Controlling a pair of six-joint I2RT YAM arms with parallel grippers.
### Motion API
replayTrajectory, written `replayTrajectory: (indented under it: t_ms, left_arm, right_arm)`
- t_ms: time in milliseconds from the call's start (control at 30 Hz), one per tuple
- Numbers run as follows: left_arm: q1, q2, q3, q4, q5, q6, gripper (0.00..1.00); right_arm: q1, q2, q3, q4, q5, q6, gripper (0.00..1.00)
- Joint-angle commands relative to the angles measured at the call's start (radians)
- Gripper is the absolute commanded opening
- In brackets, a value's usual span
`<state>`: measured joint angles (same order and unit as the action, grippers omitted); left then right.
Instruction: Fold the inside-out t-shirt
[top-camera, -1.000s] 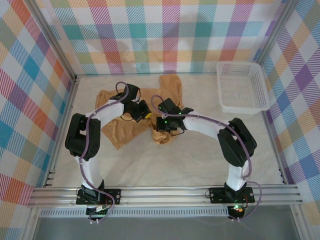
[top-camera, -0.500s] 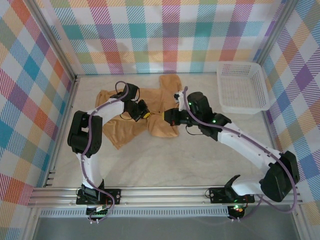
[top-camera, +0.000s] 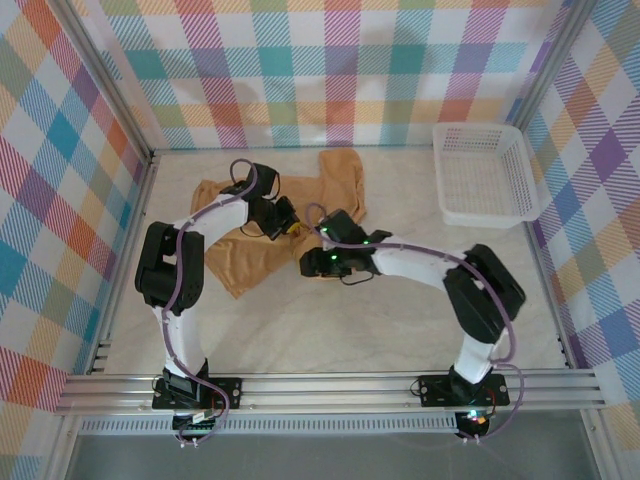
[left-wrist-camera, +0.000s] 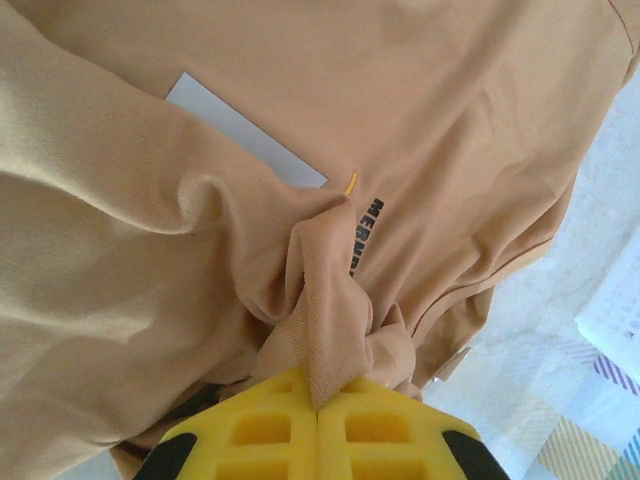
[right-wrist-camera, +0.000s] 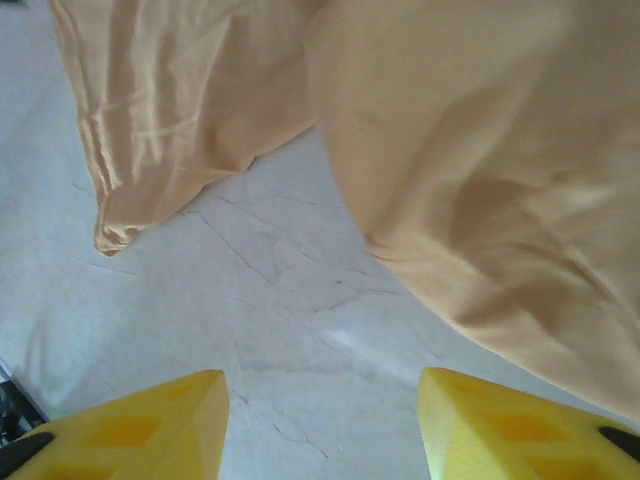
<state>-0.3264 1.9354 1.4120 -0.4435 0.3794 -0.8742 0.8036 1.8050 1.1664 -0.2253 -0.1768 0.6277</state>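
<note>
Folding is barely beginning: the left gripper (left-wrist-camera: 318, 400) is pinching a bunched ridge of the crumpled inside-out t-shirt (top-camera: 245, 262), the right gripper (right-wrist-camera: 320, 388) hovering spread and empty at its five o'clock edge.

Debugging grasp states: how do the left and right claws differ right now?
The left claw is shut; the right claw is open. The left claw pinches a bunched fold of the t-shirt; the right claw holds nothing, with bare table between its fingers and cloth just ahead. Both have yellow fingers.
</note>
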Motion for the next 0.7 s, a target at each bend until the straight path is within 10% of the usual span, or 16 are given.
replayTrajectory:
  t_ms: [0,200,500,667]
  left_arm:
    - [0.006,-0.043,0.033,-0.054,-0.02,0.021,0.0]
    - [0.037,-0.108,0.028,-0.099,-0.034,0.048,0.0]
    - [-0.011,-0.308,-0.138,-0.046,-0.077,-0.011,0.0]
    - [-0.092,-0.319,-0.224,0.012,-0.109,-0.056,0.0]
  right_arm:
    - [-0.006,0.097,0.057,-0.025,0.082,0.045,0.56]
    - [-0.047,0.134,0.109,-0.095,0.171,0.024,0.02]
    - [-0.356,-0.098,0.006,-0.169,-0.03,-0.171,0.0]
    - [-0.368,-0.08,-0.041,-0.06,-0.216,-0.133,0.0]
